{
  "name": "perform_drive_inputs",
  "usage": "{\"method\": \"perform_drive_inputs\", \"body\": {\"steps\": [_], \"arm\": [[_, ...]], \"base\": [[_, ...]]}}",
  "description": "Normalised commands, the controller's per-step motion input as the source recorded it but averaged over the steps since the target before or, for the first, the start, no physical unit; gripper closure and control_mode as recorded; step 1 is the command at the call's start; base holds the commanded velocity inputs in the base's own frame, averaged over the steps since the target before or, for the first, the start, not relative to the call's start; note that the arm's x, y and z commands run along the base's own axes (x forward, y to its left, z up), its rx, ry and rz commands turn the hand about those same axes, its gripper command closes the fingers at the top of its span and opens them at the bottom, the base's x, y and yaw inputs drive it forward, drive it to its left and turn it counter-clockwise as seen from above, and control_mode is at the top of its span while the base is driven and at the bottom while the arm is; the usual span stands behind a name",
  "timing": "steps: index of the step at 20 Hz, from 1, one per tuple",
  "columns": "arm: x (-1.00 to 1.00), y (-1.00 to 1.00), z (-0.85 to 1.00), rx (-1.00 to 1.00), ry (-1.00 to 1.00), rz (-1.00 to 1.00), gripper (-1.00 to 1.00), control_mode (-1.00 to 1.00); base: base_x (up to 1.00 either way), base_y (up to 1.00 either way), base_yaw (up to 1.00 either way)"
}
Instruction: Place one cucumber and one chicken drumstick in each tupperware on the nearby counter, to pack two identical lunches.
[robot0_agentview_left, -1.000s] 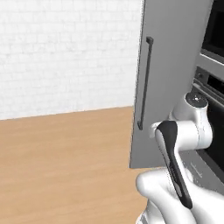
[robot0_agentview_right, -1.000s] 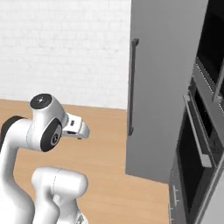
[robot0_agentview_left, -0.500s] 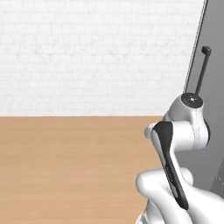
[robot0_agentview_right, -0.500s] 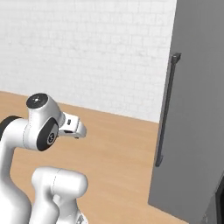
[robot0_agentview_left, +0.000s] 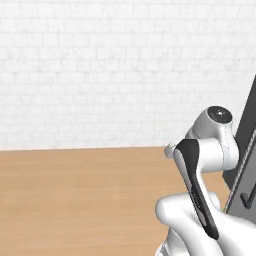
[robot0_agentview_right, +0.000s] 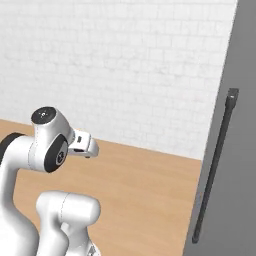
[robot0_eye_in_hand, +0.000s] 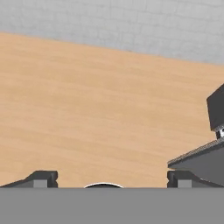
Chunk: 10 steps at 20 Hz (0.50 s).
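Rightward – grey door (robot0_agentview_right: 235, 165), dark handle (robot0_agentview_right: 214, 165) | wood floor (robot0_agentview_left: 75, 200) | tool (robot0_eye_in_hand: 109, 178) fingers apart – nothing held

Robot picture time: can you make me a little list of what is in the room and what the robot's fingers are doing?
floor: light-brown wood
wall: white brick
cabinet: tall grey door at the right, with a long dark handle
arm: white, folded over its base
fingers: wide apart, nothing between them
food or boxes: none seen here

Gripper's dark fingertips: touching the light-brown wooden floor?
Apart. In the hand view the gripper is open and empty, its fingertips hanging clear above the wooden floor.
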Motion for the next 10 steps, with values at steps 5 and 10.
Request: {"method": "perform_drive_inputs", "body": {"steps": [5,10], "arm": [[0.00,0.00,0.00,0.00,0.00,0.00,-1.00,1.00],[0.00,0.00,0.00,0.00,0.00,0.00,-1.00,1.00]], "base": [[1.00,0.79,-0.60],[0.75,0.53,-0.75]]}}
